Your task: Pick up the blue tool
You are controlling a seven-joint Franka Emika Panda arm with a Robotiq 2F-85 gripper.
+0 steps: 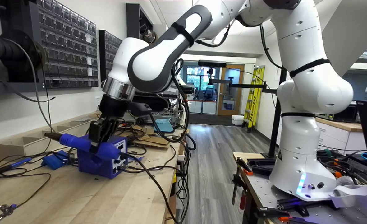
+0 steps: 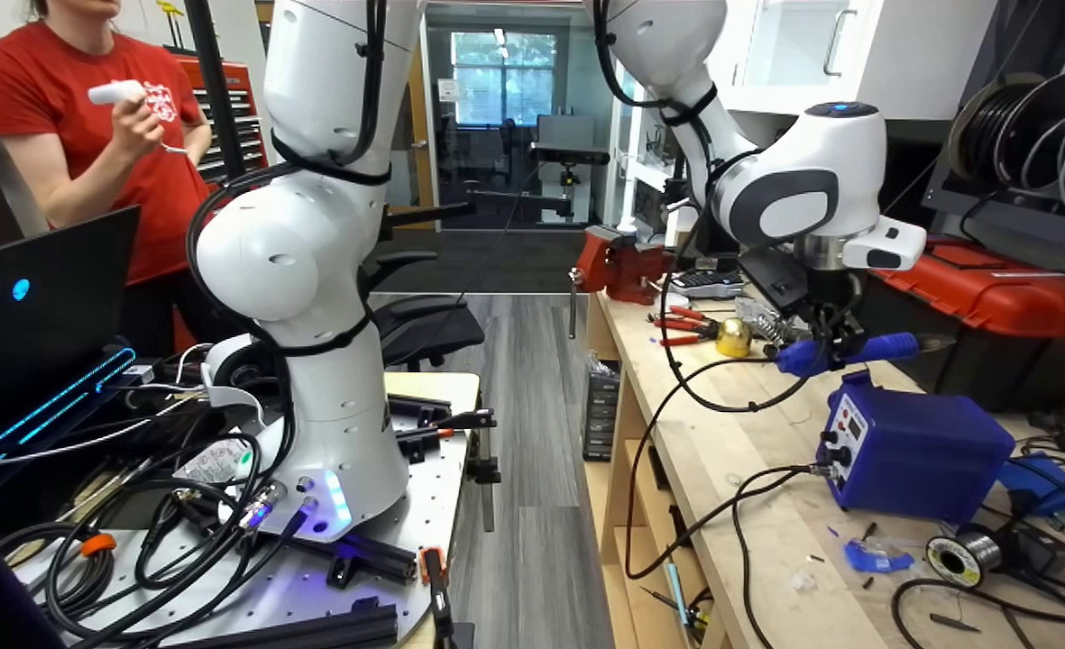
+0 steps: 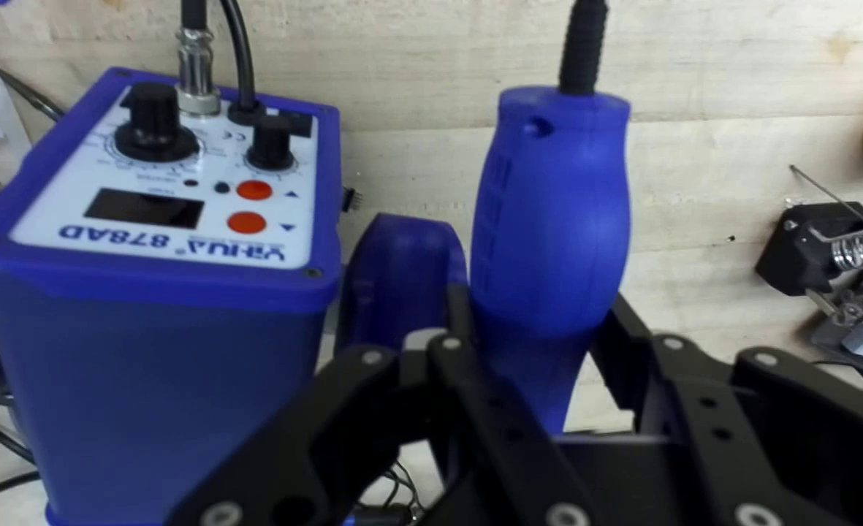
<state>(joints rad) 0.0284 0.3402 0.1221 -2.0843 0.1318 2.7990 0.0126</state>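
Observation:
The blue tool point(image 3: 552, 212) is a thick blue handle with a black cord at its rear end and a metal nozzle at its front. It also shows in both exterior views point(image 1: 80, 142) point(image 2: 885, 348), roughly level and raised off the bench. No white label shows on its visible sides. My gripper point(image 3: 537, 329) is shut on the middle of the handle, one finger on each side. In both exterior views the gripper point(image 1: 97, 145) point(image 2: 843, 347) points down at the tool. The inner faces of the fingers are partly hidden.
A blue control box point(image 2: 920, 451) stands right beside the tool, with a dark blue cradle point(image 3: 402, 285) on its side. The tool's cord loops over the bench edge. A red-lidded toolbox point(image 2: 1019, 288), pliers point(image 2: 685, 326), a teal box point(image 1: 164, 125) and a flat blue piece point(image 1: 54, 160) are nearby.

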